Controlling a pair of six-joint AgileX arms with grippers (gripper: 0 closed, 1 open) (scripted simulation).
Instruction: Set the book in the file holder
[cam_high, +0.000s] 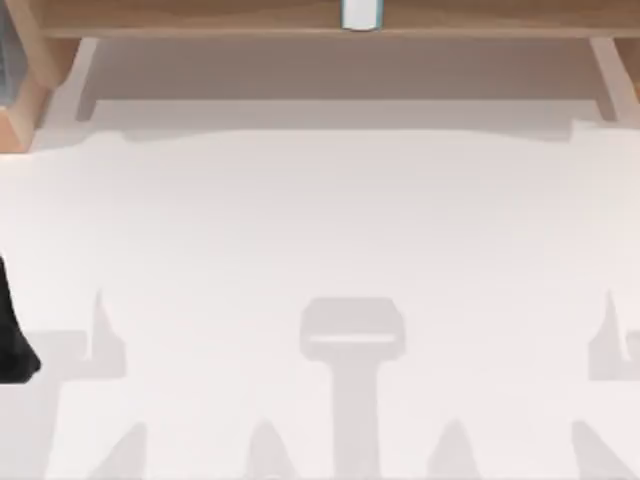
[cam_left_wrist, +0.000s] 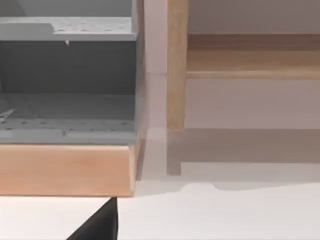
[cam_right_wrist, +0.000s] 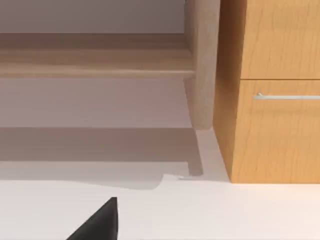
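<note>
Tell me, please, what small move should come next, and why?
Probably reach the left arm toward the book, a sliver on the shelf at the top view's far edge. It is ungrasped, and the file holder sits at the far left.

The table (cam_high: 320, 250) was a plain white surface, bare across its wide middle. Along its far edge ran a long wooden shelf (cam_high: 200, 15), raised on pale supports (cam_high: 82, 75) that stood on the table near the left and right ends. On that shelf, about midway along, sat the book (cam_high: 360, 13), a small white sliver with pale blue edges. At the table's far left corner stood the file holder (cam_high: 20, 110), a light-brown wooden box with a greyish inside, resting on the surface just beside the left support. At the far right end stood a wooden cabinet (cam_right_wrist: 275, 100) with a metal handle.
</note>
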